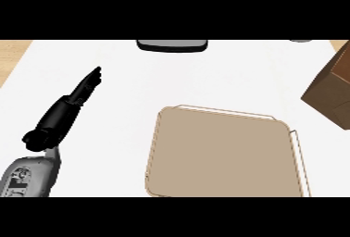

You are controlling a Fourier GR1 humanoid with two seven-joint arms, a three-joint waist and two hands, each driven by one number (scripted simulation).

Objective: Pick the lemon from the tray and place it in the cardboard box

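Observation:
A tan tray (pixel 219 152) lies on the white counter at lower centre, and nothing shows on its flat surface. No lemon is in view. The brown cardboard box (pixel 334 90) stands at the right edge, partly cut off by the frame. My left hand (pixel 68 109) stretches up and away over the counter at the left, fingers straight and together, holding nothing, well left of the tray. The right hand does not show.
A dark grey object (pixel 172 45) sits at the counter's far edge, top centre. A small grey thing (pixel 301 40) peeks in at the top right. Wooden floor (pixel 12 55) shows past the counter's left edge.

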